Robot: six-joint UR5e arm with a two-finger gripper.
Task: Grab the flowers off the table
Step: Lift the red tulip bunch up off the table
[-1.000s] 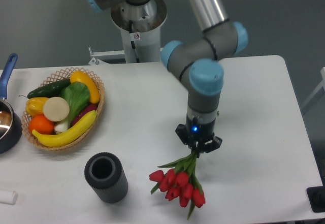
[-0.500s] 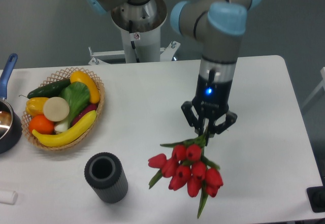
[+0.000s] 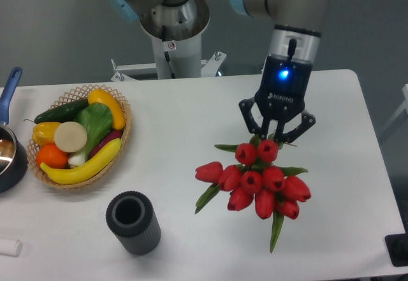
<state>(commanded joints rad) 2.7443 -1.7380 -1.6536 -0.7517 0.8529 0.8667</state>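
Observation:
The flowers (image 3: pixel 258 182), a tied bunch of red tulip buds with green stems and leaves, hang buds down from my gripper (image 3: pixel 276 134), lifted above the white table (image 3: pixel 185 160). The gripper is shut on the stems at the top of the bunch; the stems are mostly hidden behind the buds. The bunch hangs over the table's right half, right of the black cylinder.
A dark ribbed cylindrical vase (image 3: pixel 132 222) stands at the front left of the flowers. A wicker basket (image 3: pixel 80 134) of vegetables and fruit sits at the left. A dark pan with a blue handle (image 3: pixel 9 144) is at the left edge. The robot base (image 3: pixel 172 32) stands behind the table.
The gripper has risen with the flowers; the bunch has left the table and appears larger, closer to the camera.

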